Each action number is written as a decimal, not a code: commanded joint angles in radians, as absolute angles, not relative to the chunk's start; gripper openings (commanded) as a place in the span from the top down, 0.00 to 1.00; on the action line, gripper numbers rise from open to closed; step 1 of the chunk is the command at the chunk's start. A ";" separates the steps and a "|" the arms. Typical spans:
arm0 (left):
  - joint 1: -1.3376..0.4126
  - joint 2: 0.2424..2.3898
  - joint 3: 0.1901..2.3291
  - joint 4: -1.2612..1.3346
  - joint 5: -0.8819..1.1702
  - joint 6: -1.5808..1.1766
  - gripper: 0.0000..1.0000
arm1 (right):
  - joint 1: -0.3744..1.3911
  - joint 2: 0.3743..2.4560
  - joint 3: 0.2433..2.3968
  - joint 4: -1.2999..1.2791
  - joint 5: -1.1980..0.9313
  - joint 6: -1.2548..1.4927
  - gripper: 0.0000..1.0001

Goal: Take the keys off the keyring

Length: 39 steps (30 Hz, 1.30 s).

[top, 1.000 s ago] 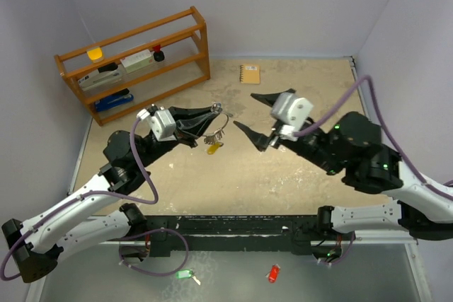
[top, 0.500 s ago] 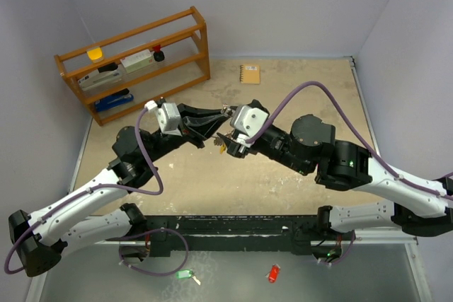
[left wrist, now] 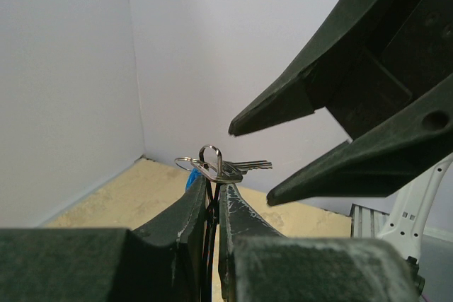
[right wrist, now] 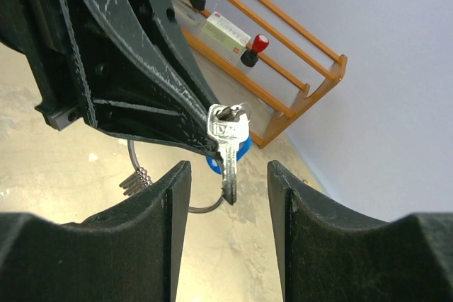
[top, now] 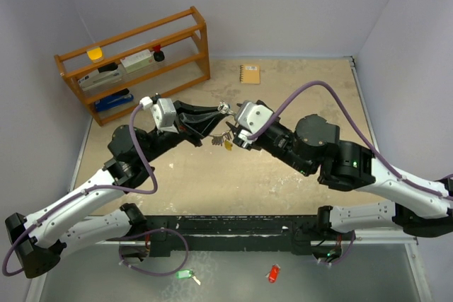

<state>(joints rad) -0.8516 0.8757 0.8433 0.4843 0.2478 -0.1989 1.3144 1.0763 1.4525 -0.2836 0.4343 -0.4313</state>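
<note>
My left gripper (top: 221, 109) is shut on the keyring (left wrist: 209, 160) and holds it above the table. Silver keys (top: 224, 137) and a yellow tag (top: 228, 145) hang below it. In the left wrist view one silver key (left wrist: 244, 167) lies across my fingertips and a blue tag (left wrist: 190, 178) shows behind them. My right gripper (right wrist: 226, 175) is open, one finger on each side of the hanging silver key (right wrist: 228, 139) without touching it. The blue tag (right wrist: 242, 153), the wire ring (right wrist: 205, 206) and a bunch of tiny keys (right wrist: 134, 180) hang behind.
A wooden rack (top: 134, 61) with small items stands at the back left. An orange notebook (top: 249, 73) lies at the back of the table. A green tag (top: 184, 274) and a red tag (top: 273, 274) lie below the front edge.
My right gripper has moved the last short way to the keys and now straddles the hanging silver key. My left gripper has kept hold of the ring, shifting only slightly.
</note>
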 commanded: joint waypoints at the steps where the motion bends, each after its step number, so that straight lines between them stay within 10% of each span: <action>1: -0.853 0.852 0.902 0.518 0.259 -0.235 1.00 | 1.313 1.096 1.470 -0.265 0.481 -0.458 0.50; 25: -0.853 0.879 0.888 0.495 0.237 -0.230 1.00 | 1.313 1.090 1.468 -0.236 0.497 -0.482 0.60; 39: -0.853 0.889 0.882 0.518 0.268 -0.261 1.00 | 1.313 1.095 1.466 -0.236 0.488 -0.487 0.89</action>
<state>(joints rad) -0.8516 0.8879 0.8528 0.4507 0.2501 -0.2298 1.3144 1.1053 1.4521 -0.2855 0.4797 -0.4805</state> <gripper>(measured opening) 0.057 0.167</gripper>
